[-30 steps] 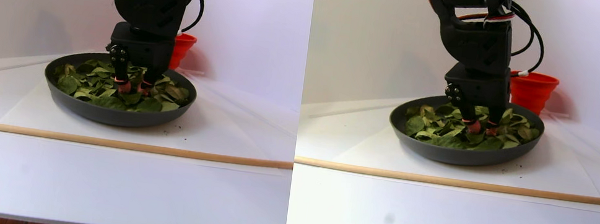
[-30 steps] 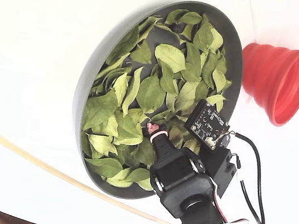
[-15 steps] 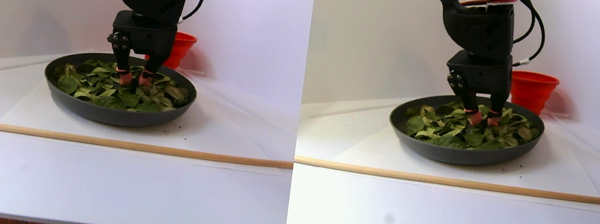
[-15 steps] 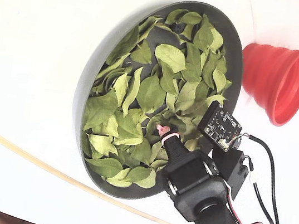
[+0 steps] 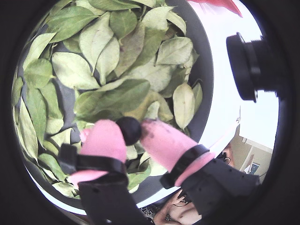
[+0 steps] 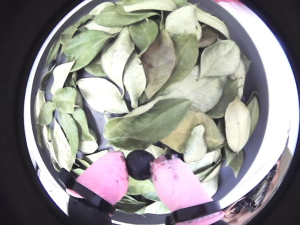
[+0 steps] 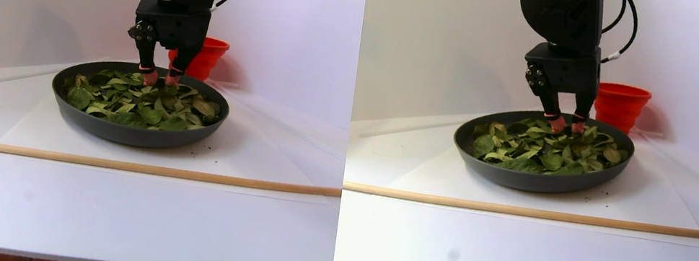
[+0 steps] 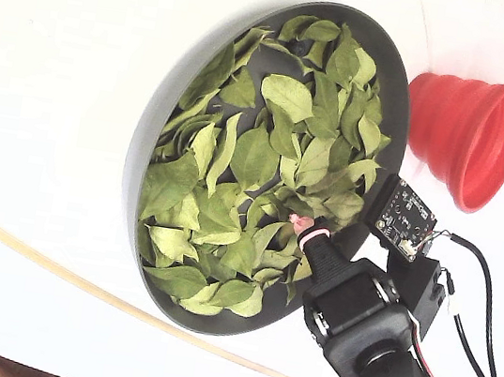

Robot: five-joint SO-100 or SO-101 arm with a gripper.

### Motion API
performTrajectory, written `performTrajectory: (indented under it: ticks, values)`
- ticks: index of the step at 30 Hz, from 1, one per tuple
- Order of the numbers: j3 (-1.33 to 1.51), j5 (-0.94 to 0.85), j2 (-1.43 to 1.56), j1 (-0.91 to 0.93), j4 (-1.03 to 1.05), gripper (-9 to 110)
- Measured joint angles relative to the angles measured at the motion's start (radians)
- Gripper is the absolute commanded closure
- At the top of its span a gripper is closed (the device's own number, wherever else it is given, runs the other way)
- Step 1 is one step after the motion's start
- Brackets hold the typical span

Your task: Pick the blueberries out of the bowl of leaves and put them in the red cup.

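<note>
The claw [image 6: 139, 169] is closed on one blueberry [image 6: 139, 164], which sits pinched between the two pink fingertips [image 5: 104, 139] in both wrist views, near their ends and not deep between them. In the stereo pair view the claw hangs just above the leaves [image 7: 139, 99], over the back part of the bowl [image 7: 103, 127], with the red cup [image 7: 207, 58] standing behind the bowl and to the right. In the fixed view the cup [image 8: 474, 134] lies just beyond the bowl rim [image 8: 138, 157] on the worktop [image 8: 55, 45], apart from it. The step in hand appears to be the lift and carry to the cup. Judgement: the hold is shallow, so the squeeze should be kept steady and the rise kept straight until the fingertips clear the rim; the travel to the cup should be smooth, without jerks, and release should come only once the berry is over the cup mouth and low enough not to bounce out. No leaf appears caught with the berry. Another berry shows among the leaves near the bowl's top edge in the fixed view. Compared with a second ago, the claw has risen from among the leaves to above them, and in the fixed view it has shifted toward the cup side of the bowl.
</note>
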Motion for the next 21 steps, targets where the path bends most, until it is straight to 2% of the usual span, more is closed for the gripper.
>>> performTrajectory:
  ticks: [21]
  values:
    - [-0.135, -0.028, 0.089, 0.074, 0.091, 92]
